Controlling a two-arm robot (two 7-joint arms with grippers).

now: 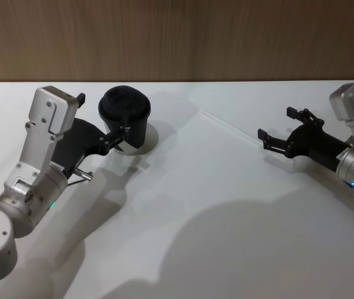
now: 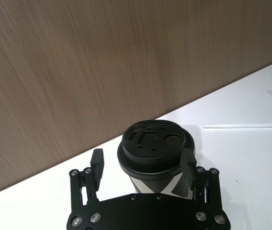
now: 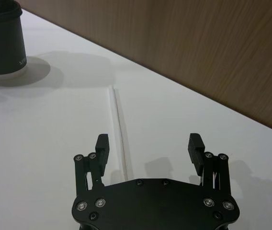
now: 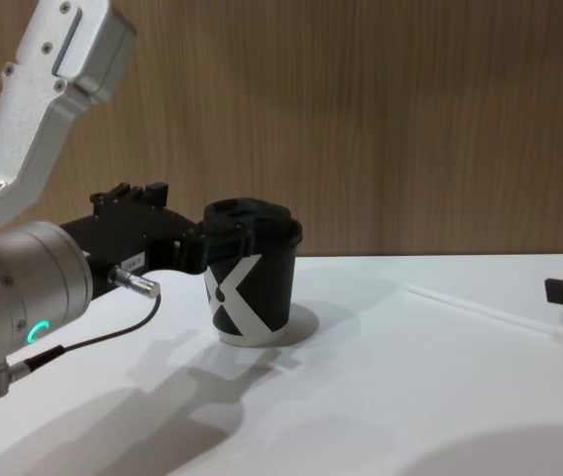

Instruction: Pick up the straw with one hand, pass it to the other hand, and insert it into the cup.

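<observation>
The black cup (image 1: pixel 127 109) with a domed lid stands upright on the white table (image 1: pixel 196 218) at the back left, its white X mark facing the chest view (image 4: pixel 250 293). My left gripper (image 1: pixel 105 118) is open and straddles the cup (image 2: pixel 153 143). One finger (image 2: pixel 188 165) lies against the cup's side, the other (image 2: pixel 97 163) stands apart from it. The white straw (image 1: pixel 227 123) lies flat on the table to the right of the cup. My right gripper (image 1: pixel 275 123) is open and empty, over the straw's near part (image 3: pixel 119 124).
A wood-panelled wall (image 1: pixel 177 37) runs along the table's far edge. A black cable (image 4: pixel 93 342) loops from the left wrist just above the table. Bare table lies in front of the cup and between the two arms.
</observation>
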